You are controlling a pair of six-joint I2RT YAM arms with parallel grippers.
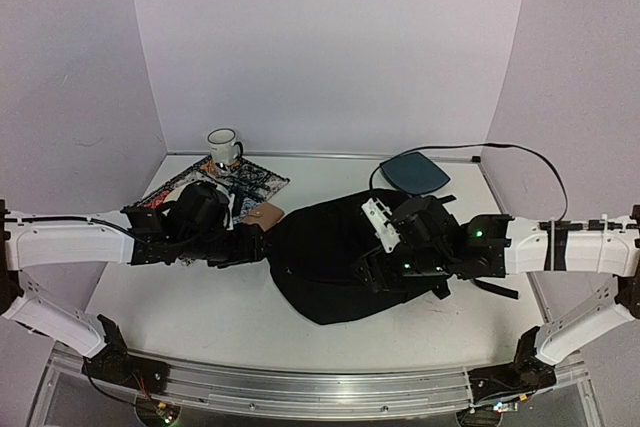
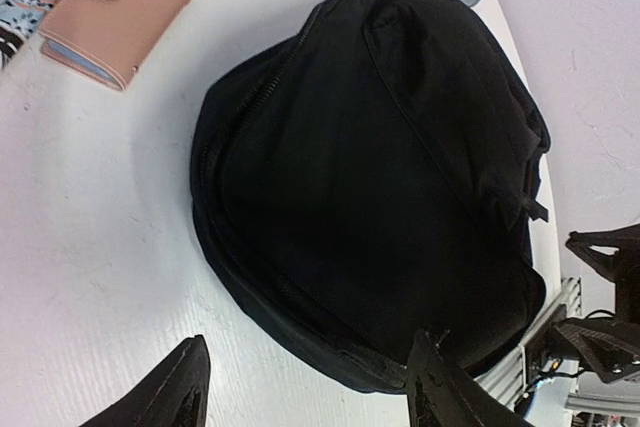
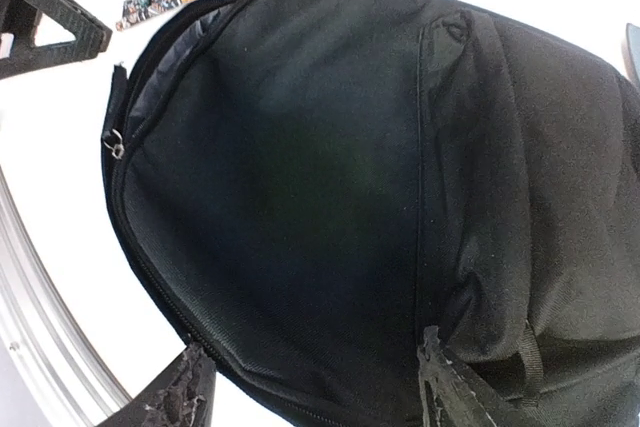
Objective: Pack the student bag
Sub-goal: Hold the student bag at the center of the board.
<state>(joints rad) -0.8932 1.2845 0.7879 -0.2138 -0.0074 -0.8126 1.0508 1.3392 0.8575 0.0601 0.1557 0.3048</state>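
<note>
The student bag (image 1: 320, 267) is a floppy black backpack lying flat in the middle of the table, also filling the left wrist view (image 2: 380, 177) and the right wrist view (image 3: 330, 197). Its zipper runs along the curved edge, with a metal pull (image 3: 117, 142) at one end. My left gripper (image 1: 255, 245) is at the bag's left edge; its jaws (image 2: 308, 347) are open, with bare table and the bag's rim between them. Over the bag's right half my right gripper (image 1: 372, 272) hovers open (image 3: 314, 347), spanning black fabric without pinching it.
A pink wallet (image 1: 265, 214) (image 2: 120, 12) lies just left of the bag's top. Behind it a patterned cloth (image 1: 240, 182) carries a white mug (image 1: 223, 146). A dark-teal pad (image 1: 413, 172) sits at the back right. An aluminium rail (image 1: 300, 387) borders the near edge.
</note>
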